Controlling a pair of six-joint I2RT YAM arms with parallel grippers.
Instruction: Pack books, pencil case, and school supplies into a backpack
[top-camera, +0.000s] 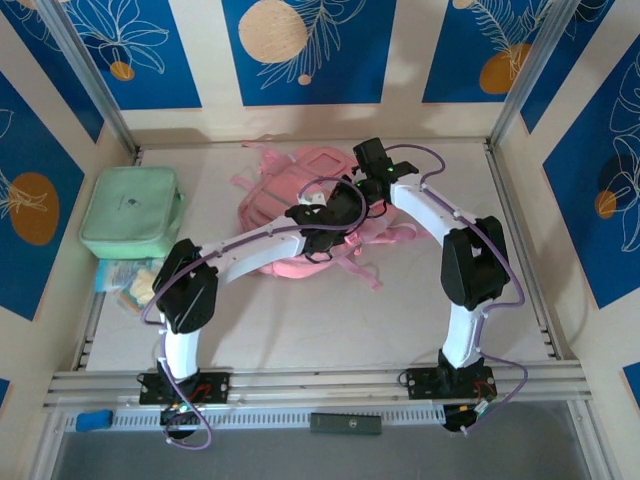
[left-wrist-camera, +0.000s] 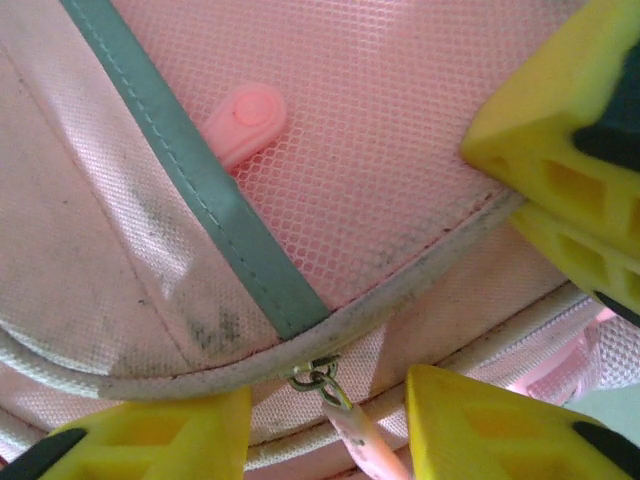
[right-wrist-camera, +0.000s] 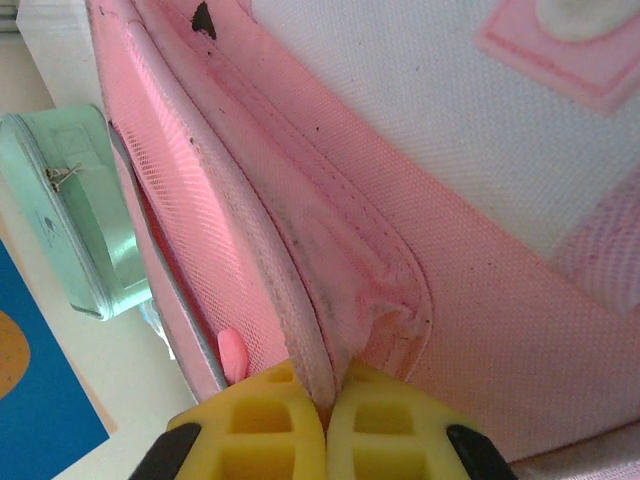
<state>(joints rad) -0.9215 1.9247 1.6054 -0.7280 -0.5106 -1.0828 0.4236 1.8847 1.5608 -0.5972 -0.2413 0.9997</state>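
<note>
Pink backpack (right-wrist-camera: 450, 170), pinched in right end effector (right-wrist-camera: 327, 395)

On the table (top-camera: 330, 320), the backpack (top-camera: 262, 205) lies middle-rear, with the square bag (top-camera: 130, 210) well to its left.

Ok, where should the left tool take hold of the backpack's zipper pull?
Probably the pink pull tab just below its metal ring, coming straight in as now: it hangs loose from the backpack seam, between the fingers of the open left tool, so closing should pinch it.
</note>
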